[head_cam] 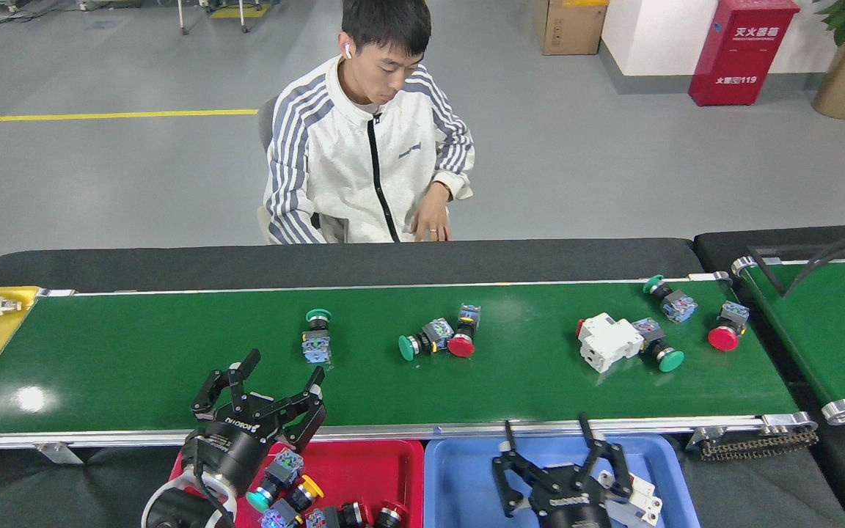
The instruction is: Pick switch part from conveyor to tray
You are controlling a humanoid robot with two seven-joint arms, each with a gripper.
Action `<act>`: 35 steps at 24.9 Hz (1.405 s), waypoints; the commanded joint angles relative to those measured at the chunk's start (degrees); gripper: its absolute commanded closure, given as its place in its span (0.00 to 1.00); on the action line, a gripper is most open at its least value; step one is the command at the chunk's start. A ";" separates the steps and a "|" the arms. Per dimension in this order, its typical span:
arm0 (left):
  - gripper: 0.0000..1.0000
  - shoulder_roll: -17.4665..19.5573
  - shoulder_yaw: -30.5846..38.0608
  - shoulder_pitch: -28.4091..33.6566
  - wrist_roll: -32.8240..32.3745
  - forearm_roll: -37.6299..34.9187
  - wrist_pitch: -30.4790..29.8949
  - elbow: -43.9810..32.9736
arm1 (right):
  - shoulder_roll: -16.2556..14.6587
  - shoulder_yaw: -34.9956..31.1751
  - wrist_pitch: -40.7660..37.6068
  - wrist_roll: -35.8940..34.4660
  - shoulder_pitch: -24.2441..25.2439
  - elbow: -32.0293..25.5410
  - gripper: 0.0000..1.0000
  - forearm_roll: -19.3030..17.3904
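the left hand (pixel 265 389) hangs wide open and empty over the near edge of the conveyor (pixel 136 359), just above the red tray (pixel 382 458). at its one o'clock, apart from it, a green-capped switch part (pixel 317 337) lies on its side on the belt. the right hand (pixel 551 455) is spread wide and empty over the blue tray (pixel 459 477). a person (pixel 364 147) sits at twelve o'clock.

Green-capped push-button switch part (pixel 317 336) w/ blue base lies on its side (alone) on wide green aluminium-railed conveyor (pixel 136 359); red plastic tray (pixel 386 463) sits below near rail.
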 commanded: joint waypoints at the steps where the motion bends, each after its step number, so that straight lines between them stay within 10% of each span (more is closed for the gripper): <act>1: 0.00 -0.04 0.01 -3.03 -0.02 -0.56 2.13 3.16 | 1.08 -0.45 3.14 -0.16 -3.89 1.60 0.00 -0.14; 12: 0.02 0.58 0.09 -13.05 0.60 -0.73 9.34 20.48 | 4.60 -0.10 4.72 3.09 -21.47 22.34 0.00 -0.23; 14: 0.16 0.58 0.18 -13.93 0.77 -0.64 10.31 22.32 | 4.68 0.25 4.45 3.09 -21.82 23.13 0.00 -0.31; 17: 0.79 0.67 0.71 -14.36 0.86 0.06 10.66 24.43 | 5.30 0.42 4.28 3.09 -23.14 25.94 0.00 -0.49; 24: 0.97 0.14 0.01 -13.93 4.29 0.50 9.60 23.38 | 7.06 0.42 4.81 3.00 -25.95 30.25 0.00 -0.49; 29: 0.89 2.95 0.53 -1.88 3.85 0.32 -17.73 3.52 | 6.44 -0.19 4.72 3.00 -26.04 30.16 0.00 -0.49; 31: 0.60 7.52 1.50 6.37 3.85 0.85 -31.53 -6.94 | 5.83 -0.45 4.72 3.00 -26.04 30.25 0.00 -0.66; 33: 0.18 7.43 4.58 10.95 3.85 1.64 -31.53 -10.99 | 5.48 -1.07 4.72 3.00 -26.56 30.51 0.00 -0.66; 35: 0.01 5.94 5.54 12.00 3.94 1.47 -31.53 -11.07 | 5.39 -1.16 4.63 3.09 -28.06 31.74 0.00 -0.66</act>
